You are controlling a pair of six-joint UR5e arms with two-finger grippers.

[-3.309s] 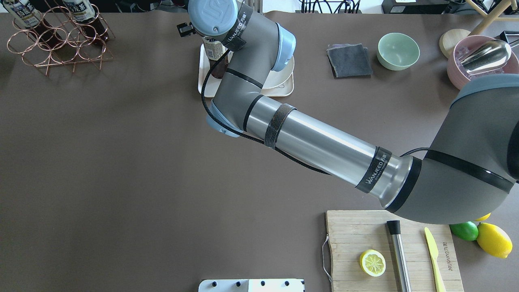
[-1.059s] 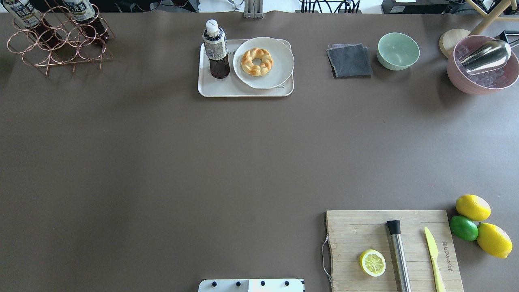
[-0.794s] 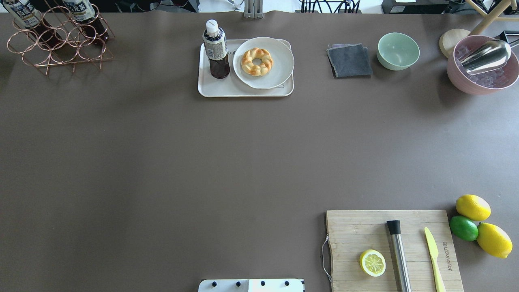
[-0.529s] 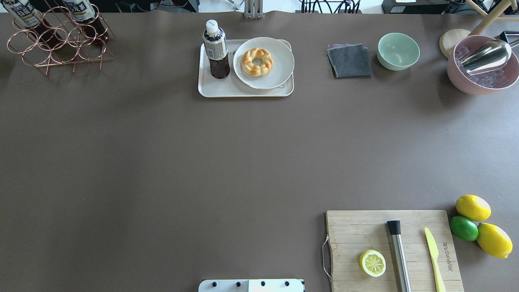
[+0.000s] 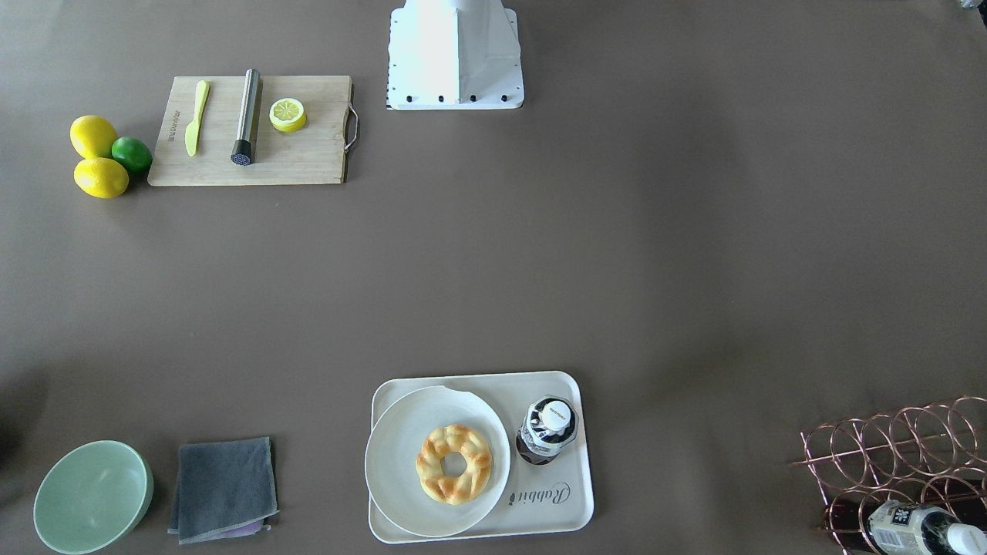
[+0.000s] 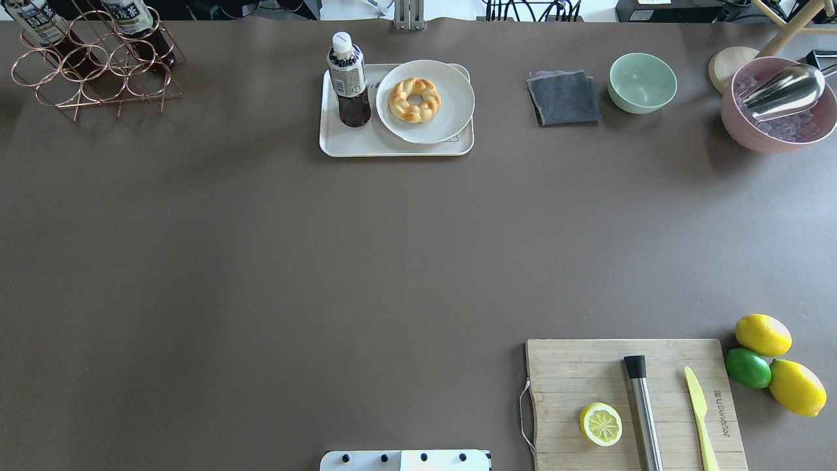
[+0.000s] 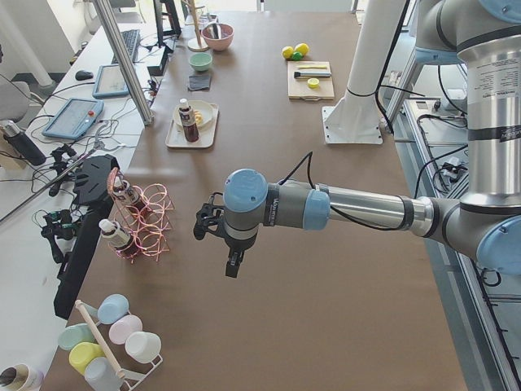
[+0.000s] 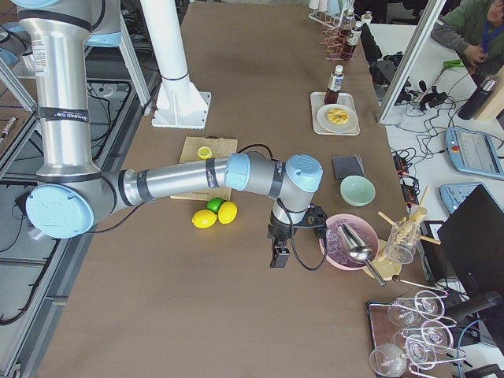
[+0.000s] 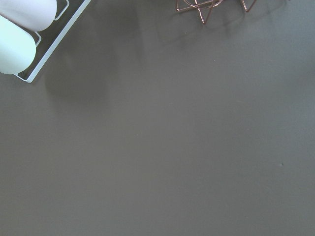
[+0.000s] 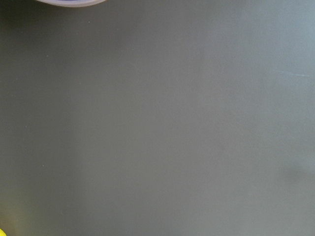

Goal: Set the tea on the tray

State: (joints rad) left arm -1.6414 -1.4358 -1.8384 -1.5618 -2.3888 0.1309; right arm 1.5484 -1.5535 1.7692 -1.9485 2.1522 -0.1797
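At the far edge of the table, a little left of centre, we see the tea standing upright on the left end of the tray. It is just beside a round white plate that holds a braided ring pastry.

We judge the placing done — what matters now is leaving it undisturbed. Any further arm move should run well apart from the tray, since a tall, narrow bottle tips easily.

Both arms hang over bare table at opposite ends. The left gripper and right gripper show only in the side views, so we cannot tell whether their claws are spread or pressed together.

Right of the tray, a pale green bowl looks empty. At the far right, a pink bowl holds clear ice-like cubes and a metal scoop. At the far left, a copper wire rack holds two more bottles — similar to the tea.
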